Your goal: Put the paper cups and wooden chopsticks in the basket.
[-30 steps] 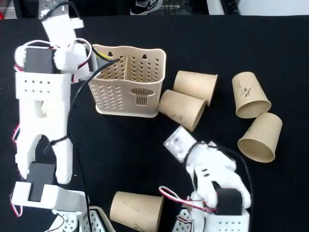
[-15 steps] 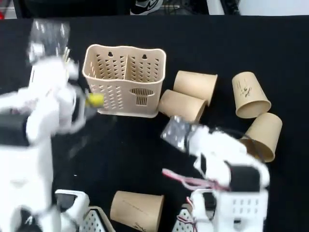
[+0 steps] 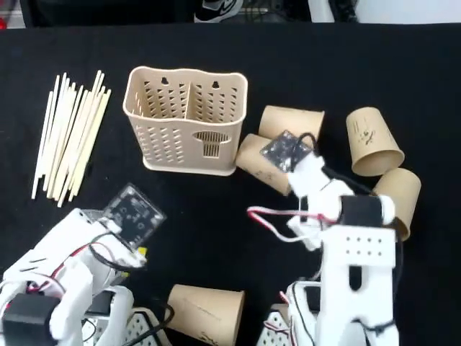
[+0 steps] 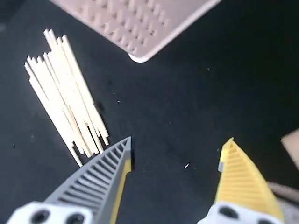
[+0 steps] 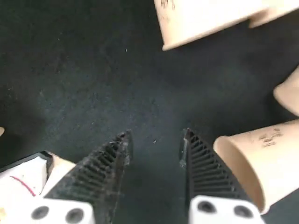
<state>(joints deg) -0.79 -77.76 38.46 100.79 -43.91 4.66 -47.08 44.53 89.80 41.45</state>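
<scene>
Left gripper (image 4: 178,142) gapes empty near the chopsticks (image 4: 65,93); right gripper (image 5: 156,135), part-open and empty, seemingly just beside a paper cup (image 5: 254,163).

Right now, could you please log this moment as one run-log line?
left gripper open by chopsticks | right gripper open beside paper cups | basket upright, cups and chopsticks outside

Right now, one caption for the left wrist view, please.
Open left gripper above the black table, wooden chopsticks just beside it, basket corner beyond.
</scene>
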